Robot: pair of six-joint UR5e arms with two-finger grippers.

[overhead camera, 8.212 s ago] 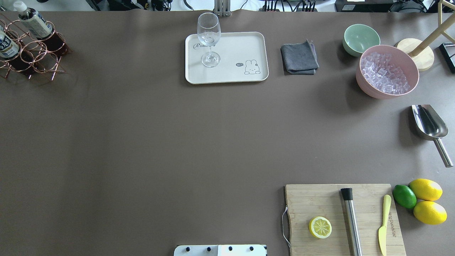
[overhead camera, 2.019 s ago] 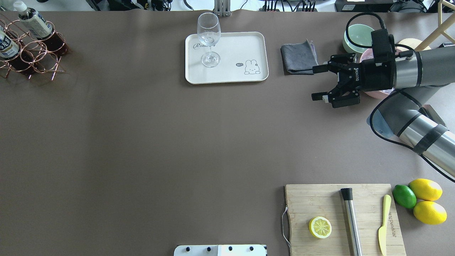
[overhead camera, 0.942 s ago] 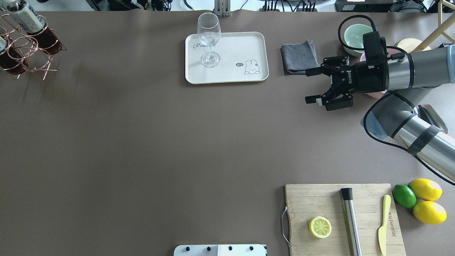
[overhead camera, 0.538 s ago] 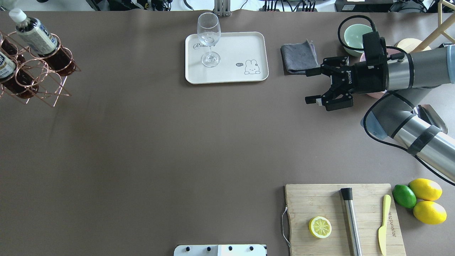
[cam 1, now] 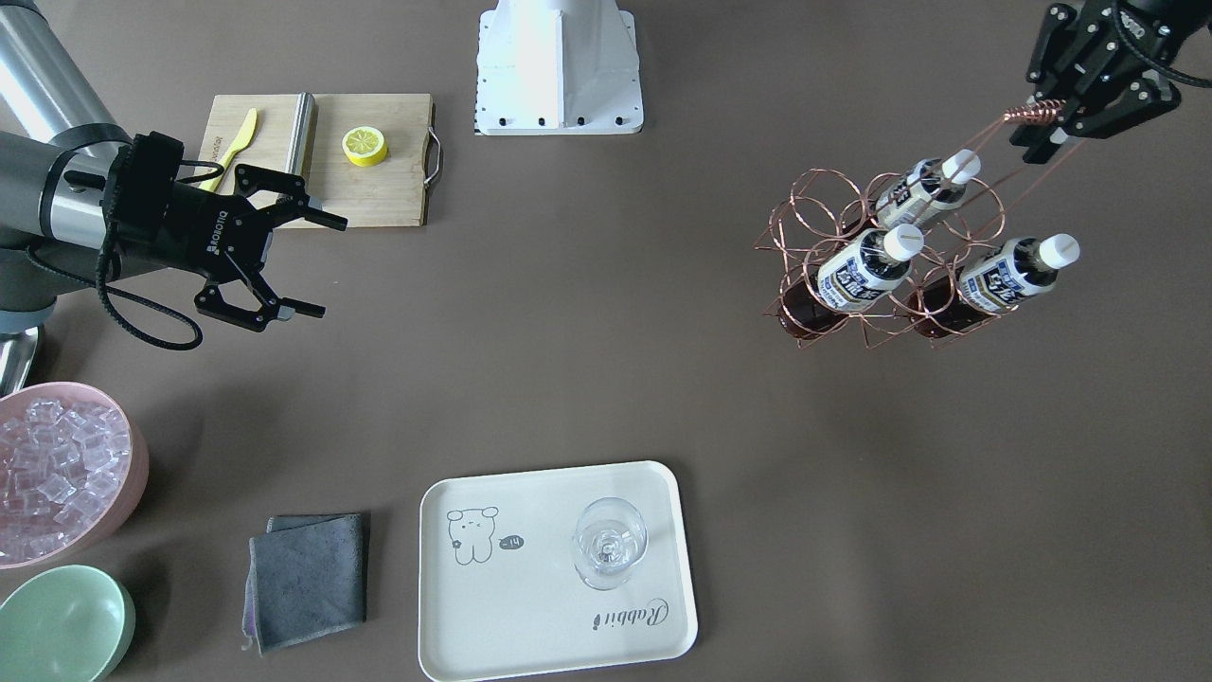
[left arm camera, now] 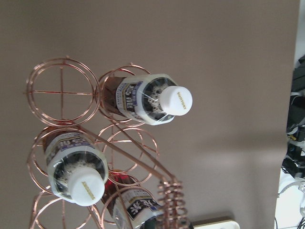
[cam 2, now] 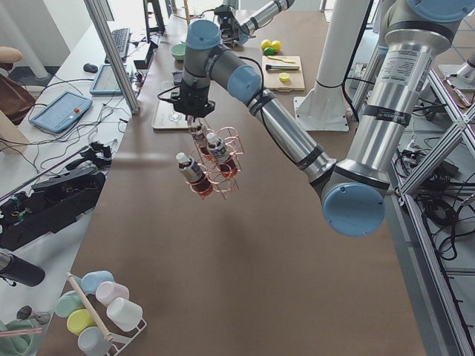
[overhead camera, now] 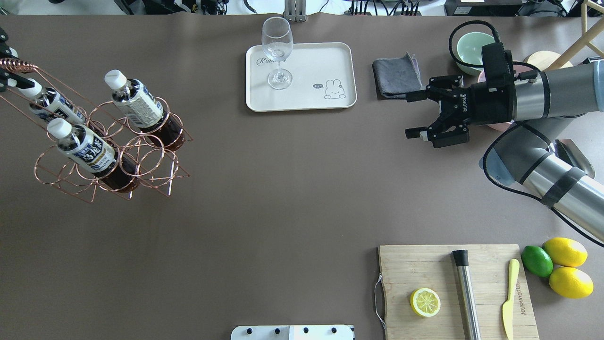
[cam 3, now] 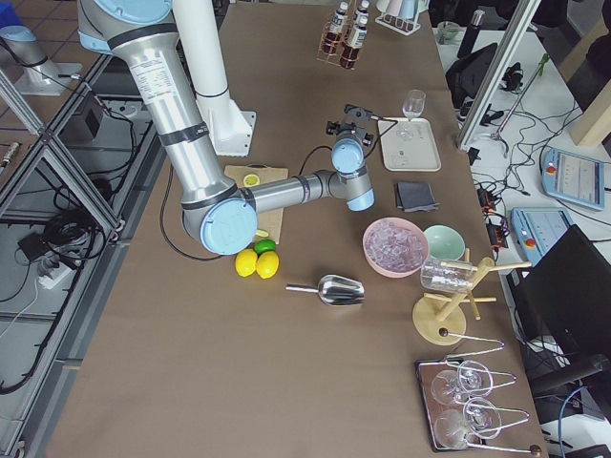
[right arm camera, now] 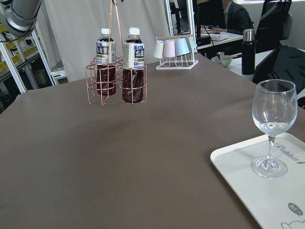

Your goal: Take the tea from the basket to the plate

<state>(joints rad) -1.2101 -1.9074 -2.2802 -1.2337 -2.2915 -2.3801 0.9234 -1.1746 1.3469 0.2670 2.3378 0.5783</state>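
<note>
My left gripper [cam 1: 1044, 121] is shut on the coiled top of the copper wire basket [overhead camera: 141, 141] and holds it hanging above the table's left part; the gripper is only just in frame at the overhead view's left edge [overhead camera: 5, 71]. Three tea bottles [overhead camera: 137, 106] [overhead camera: 82, 148] [overhead camera: 52, 104] stand in its cells. The left wrist view looks down on a bottle's white cap [left arm camera: 175, 101] and the coil [left arm camera: 169, 200]. The cream plate [overhead camera: 325, 61] lies at the back middle with a clear glass [overhead camera: 277, 52] on it. My right gripper [overhead camera: 409, 116] is open and empty, right of the plate.
A grey cloth [overhead camera: 398, 75], a green bowl [overhead camera: 472, 47] and a pink bowl of ice [cam 1: 57, 474] lie right of the plate. A cutting board [overhead camera: 424, 264] with a lemon half, metal bar and knife lies front right, beside two lemons and a lime [overhead camera: 537, 260].
The basket with its three bottles has risen and swung from the far left corner toward the table's middle. The right arm has come in over the table with its gripper open.
</note>
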